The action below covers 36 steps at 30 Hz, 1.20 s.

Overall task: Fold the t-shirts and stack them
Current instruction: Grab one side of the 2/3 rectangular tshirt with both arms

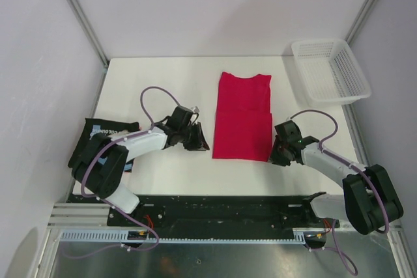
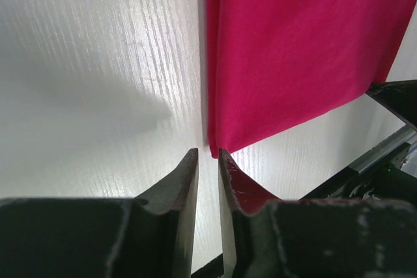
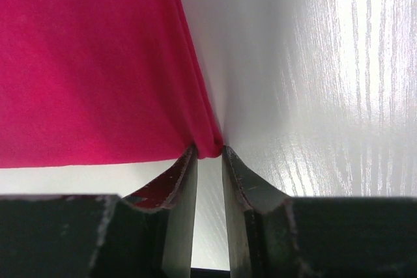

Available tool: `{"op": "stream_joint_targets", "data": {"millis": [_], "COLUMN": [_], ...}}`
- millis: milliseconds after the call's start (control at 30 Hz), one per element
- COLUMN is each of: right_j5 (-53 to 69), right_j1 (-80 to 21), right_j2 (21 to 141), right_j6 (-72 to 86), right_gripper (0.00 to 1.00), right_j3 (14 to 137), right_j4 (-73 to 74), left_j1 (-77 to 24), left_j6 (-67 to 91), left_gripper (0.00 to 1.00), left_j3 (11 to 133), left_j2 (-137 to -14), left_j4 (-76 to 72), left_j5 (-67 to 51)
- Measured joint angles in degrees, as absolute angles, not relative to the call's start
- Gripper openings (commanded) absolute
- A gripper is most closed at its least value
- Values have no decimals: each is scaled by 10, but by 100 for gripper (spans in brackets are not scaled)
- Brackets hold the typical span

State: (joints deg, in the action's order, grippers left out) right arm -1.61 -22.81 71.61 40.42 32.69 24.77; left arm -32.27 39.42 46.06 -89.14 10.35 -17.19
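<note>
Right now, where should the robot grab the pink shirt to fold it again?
Its two near corners, from the near edge: left gripper on one, right gripper on the other. The pink shirt lies flat, a long strip running from near to far, so lifting that end should fold it over the far half.

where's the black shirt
In the top view, the black shirt lies at the table's left edge, partly under the left arm, left of the pink shirt.
</note>
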Motion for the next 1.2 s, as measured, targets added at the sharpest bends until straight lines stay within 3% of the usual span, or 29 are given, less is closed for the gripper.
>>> {"op": "stream_joint_targets", "data": {"millis": [567, 1200], "right_j5": [-17, -11], "right_j1": [-229, -213], "right_j2": [703, 670], "right_j6": [404, 405], "right_gripper": [34, 35], "right_j3": [327, 327], "right_j4": [258, 263], "left_j1": [-373, -388], "left_j6": [396, 406], "left_gripper": [35, 25], "left_j3": [461, 462], "left_j2": [-947, -956], "left_j4": [83, 67], "left_j5": [-183, -176]}}
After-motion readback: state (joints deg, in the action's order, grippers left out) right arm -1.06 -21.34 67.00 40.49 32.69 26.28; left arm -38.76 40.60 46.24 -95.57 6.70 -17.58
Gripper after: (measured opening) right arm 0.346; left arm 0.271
